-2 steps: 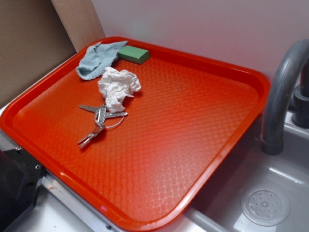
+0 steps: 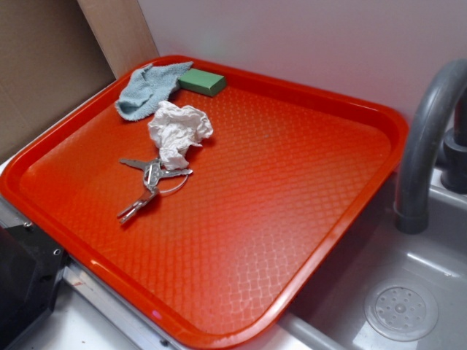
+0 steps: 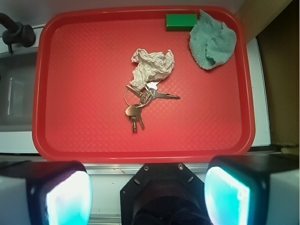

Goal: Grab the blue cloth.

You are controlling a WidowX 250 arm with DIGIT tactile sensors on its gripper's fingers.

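Observation:
The blue cloth [image 2: 148, 88] is a pale blue-grey fuzzy rag, lying crumpled at the far left corner of the red tray [image 2: 306, 219]. In the wrist view the cloth [image 3: 213, 41] lies at the tray's top right corner. My gripper [image 3: 147, 194] is open and empty, its two pale pads wide apart. It hangs high above the tray's near edge, far from the cloth. The gripper does not show in the exterior view.
A green sponge block [image 2: 202, 81] sits right beside the cloth. A white paper wad [image 2: 177, 130] and a bunch of keys [image 2: 149, 182] lie near the tray's left middle. A grey faucet [image 2: 427, 138] and sink [image 2: 401, 310] are at the right. A cardboard wall [image 2: 44, 65] stands at the left.

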